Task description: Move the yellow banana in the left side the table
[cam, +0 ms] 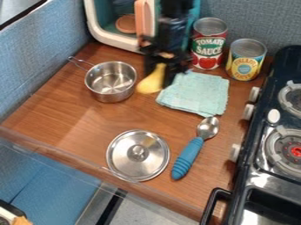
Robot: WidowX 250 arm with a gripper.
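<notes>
The banana (151, 81) is plain yellow, smooth and slender at its upper end, swelling to a rounded, fuller lower end. It leans at a slant, the thin end up against the pincer (163, 63) and the fat end pointing down and to the left in the view. Whether the pincer is spread, pressed together or pinching the banana cannot be told, dark and blurred as it is there.

Just left of the pincer and the banana stands a steel pot (110, 85), its rim near the banana and its wire handle pointing away to the upper left. To the pincer's lower right lies a folded pale-green cloth (197, 93), its near corner close to the banana's fat end. Brown wood of the worktop (82, 118) shows from the banana down to a round steel lid (126, 160), well below the pincer, with a blue-handled spoon (189, 154) slanting beside it. More wood runs left past the pot to the blue side wall (44, 66).

Right of the pincer are a red can (209, 44) and a yellow-and-blue can (246, 61); behind it is a white-and-teal box (108, 36). The black stove (262, 162) bounds the worktop farther right.
</notes>
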